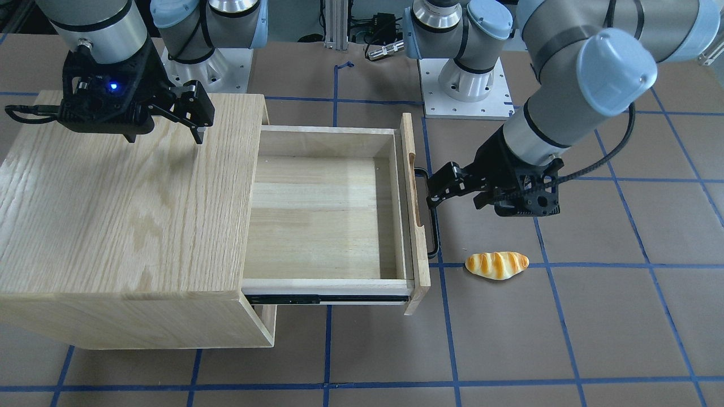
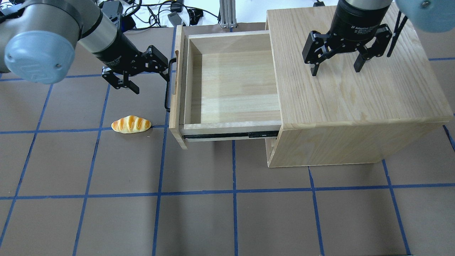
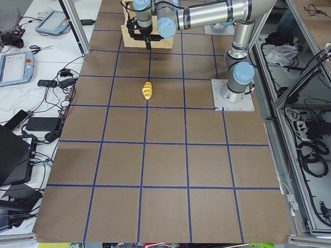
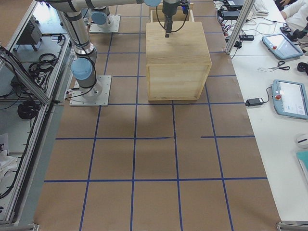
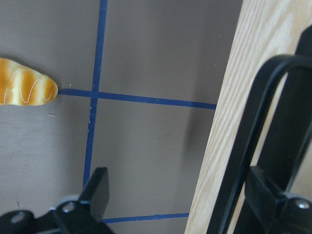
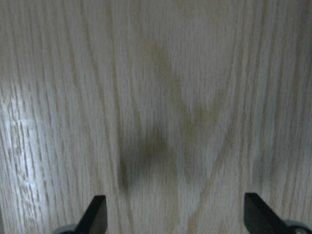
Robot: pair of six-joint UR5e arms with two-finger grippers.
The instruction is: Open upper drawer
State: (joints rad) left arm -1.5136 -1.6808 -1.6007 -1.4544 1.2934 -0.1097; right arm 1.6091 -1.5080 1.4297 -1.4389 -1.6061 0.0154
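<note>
Oak upper drawer (image 2: 231, 85) out | left claw (image 2: 150, 84) agape, finger (image 2: 164, 73) behind handle (image 2: 167, 96)

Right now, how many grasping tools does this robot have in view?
2. The left tool is open at the black handle of the pulled-out upper drawer. The right tool is open above the cabinet top. None seems hidden.

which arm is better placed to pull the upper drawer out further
Left. The left gripper is open with one finger right at the handle of the upper drawer; the right gripper hangs open over the cabinet top, away from the handle.
</note>
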